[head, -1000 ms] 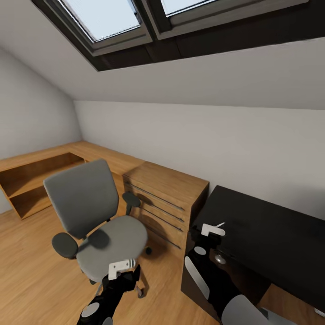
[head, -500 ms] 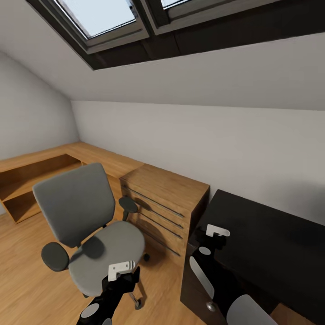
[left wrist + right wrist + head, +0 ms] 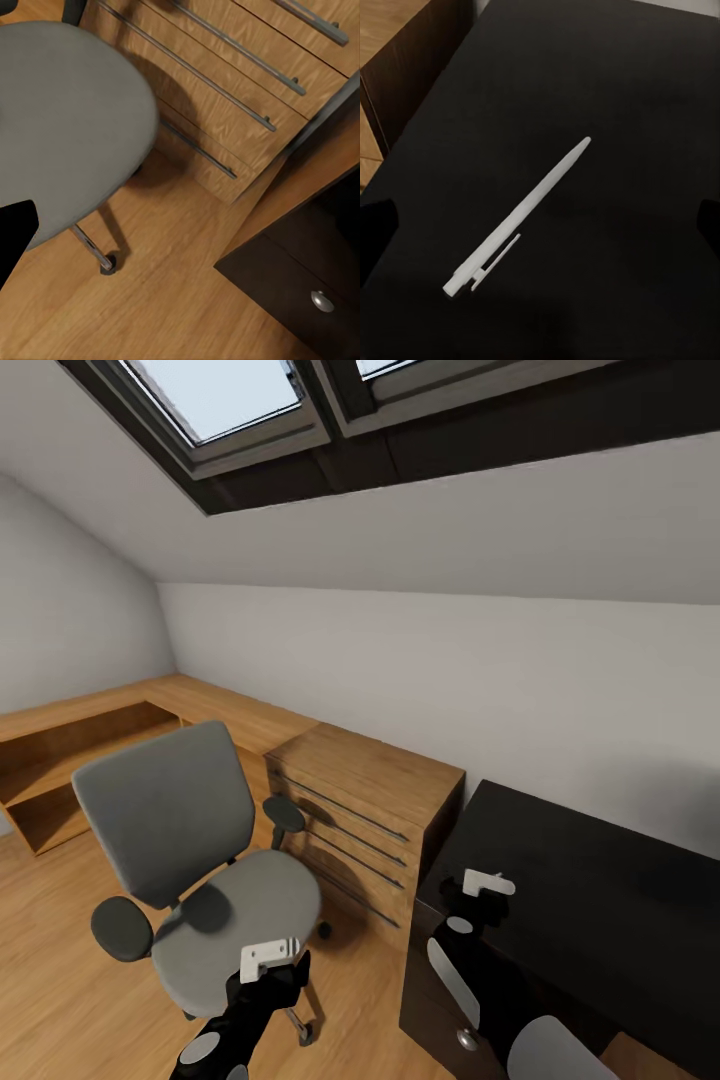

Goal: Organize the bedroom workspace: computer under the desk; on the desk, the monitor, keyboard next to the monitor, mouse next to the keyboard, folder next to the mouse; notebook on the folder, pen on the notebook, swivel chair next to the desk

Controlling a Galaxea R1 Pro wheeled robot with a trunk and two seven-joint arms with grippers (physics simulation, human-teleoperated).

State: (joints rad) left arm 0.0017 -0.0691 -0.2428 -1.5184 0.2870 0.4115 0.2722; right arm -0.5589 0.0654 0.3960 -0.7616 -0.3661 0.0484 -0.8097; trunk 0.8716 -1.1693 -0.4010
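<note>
1. At the far left, a low light wooden shelf unit (image 3: 70, 760) runs along the sloped pale grey wall (image 3: 420, 660), with dark-framed skylights (image 3: 230, 400) overhead.
2. The office swivel chair with grey padded seat and back (image 3: 170, 830) stands on the light wood floor (image 3: 60, 1000), its black armrests out to each side. The seat is bare.
3. The left gripper (image 3: 268, 958), black with a white tip, hangs over the front edge of the seat. I cannot tell how far apart its fingers are.
4. The left wrist view adds the chair's chrome leg and caster (image 3: 107, 264).
5. A light wooden dresser with long metal drawer handles (image 3: 360, 810) stands between the chair and the desk, just beside both.
6. The large desk with glossy black top (image 3: 600, 890) fills the right; a silver drawer knob (image 3: 467, 1039) shows below.
7. The right gripper (image 3: 485, 883) hovers over the desk's near corner; its finger spread is unclear there.
8. The right wrist view shows the thin white pen (image 3: 517, 216) lying flat on the black top. The dark fingertips (image 3: 375, 232) stand wide apart at either edge, clear of the pen.
</note>
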